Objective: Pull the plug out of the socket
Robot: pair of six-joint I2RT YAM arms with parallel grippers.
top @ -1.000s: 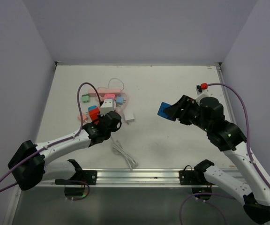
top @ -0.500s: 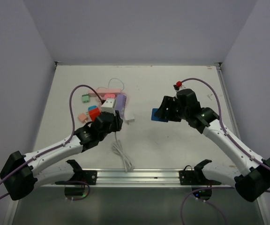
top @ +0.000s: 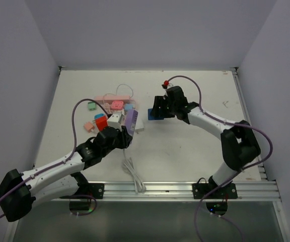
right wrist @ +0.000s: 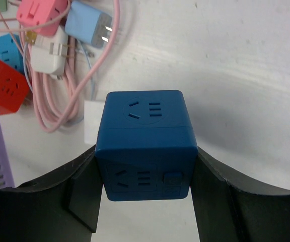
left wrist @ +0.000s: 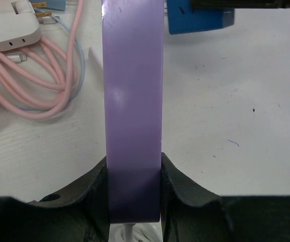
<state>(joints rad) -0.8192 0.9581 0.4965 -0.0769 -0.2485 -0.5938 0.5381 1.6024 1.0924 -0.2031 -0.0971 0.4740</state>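
The left tool (left wrist: 133, 174), closed on the stiff, glossy purple socket strip (left wrist: 133, 91) just right of the pink cable bundle (right wrist: 44, 101), and the right tool (right wrist: 145, 171), clamped across the probably light, rigid blue cube socket (right wrist: 145, 126) further right, should grip flat side faces squarely to prevent slip.

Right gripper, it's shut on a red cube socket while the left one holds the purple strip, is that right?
Not quite. The cube in the right gripper is blue, not red; the right wrist view shows it plainly. The rest stands: the left gripper holds the purple strip.
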